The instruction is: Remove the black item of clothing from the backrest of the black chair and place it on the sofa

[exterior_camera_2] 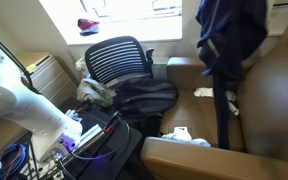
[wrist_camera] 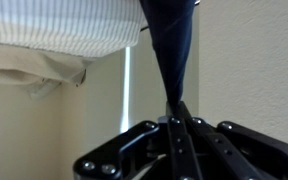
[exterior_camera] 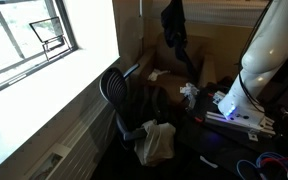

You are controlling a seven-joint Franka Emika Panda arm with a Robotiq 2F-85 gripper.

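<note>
My gripper [wrist_camera: 180, 112] is pinching the narrow end of a dark garment [wrist_camera: 172, 50], with the fingers pressed together on it. The garment is stretching upward, widening toward the frame's top. Left of the garment, white ribbed fabric [wrist_camera: 54, 25] is hanging above crumpled beige cloth [wrist_camera: 24, 78]. Right of the garment, a plain beige surface [wrist_camera: 249, 70] is showing.

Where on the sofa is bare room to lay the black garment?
Free: the broad bare leather of the sofa, past the hanging black garment in the gripper. Crowded: beside the black chair, a dark pile and white scraps.
</note>
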